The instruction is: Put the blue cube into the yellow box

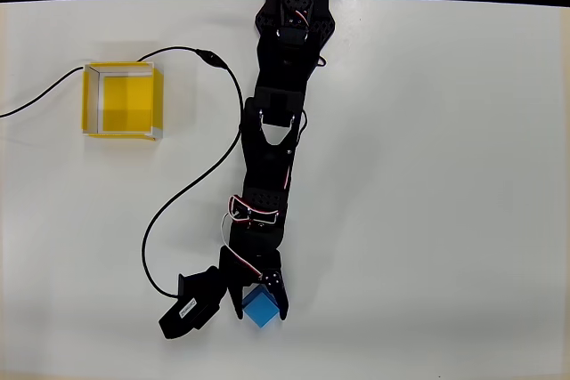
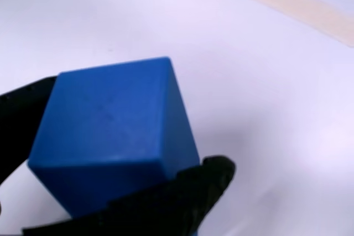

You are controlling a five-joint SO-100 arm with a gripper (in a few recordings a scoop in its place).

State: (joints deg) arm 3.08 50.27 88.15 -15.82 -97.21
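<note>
The blue cube (image 1: 260,309) is sitting near the bottom edge of the overhead view, between the black jaws at the end of the arm. In the wrist view the blue cube (image 2: 113,142) is looming large, its corner turned toward the camera, with one dark finger (image 2: 22,120) pressing on its left side and the other (image 2: 166,203) running under its lower right edge. The gripper (image 1: 260,302) is closing on the cube and appears to be holding it; whether the cube is resting on the table (image 1: 445,175) or already riding just above it, I cannot tell.

The cube is looking stiff, matte and plain, so it will likely be light, hold its shape under pressure and not slip much. Flat opposite faces are the best place to hold it; here the jaws seem to be catching it somewhat skewed, near an edge, so it could twist while being carried.

The arm (image 1: 276,140) is stretching down the middle of the overhead view from its base at the top. A black cable (image 1: 191,189) is curving beside it to the left. The yellow box (image 1: 93,95) is standing open-topped at the upper left, well apart from the cube, so a long swing across the white table is remaining.
</note>
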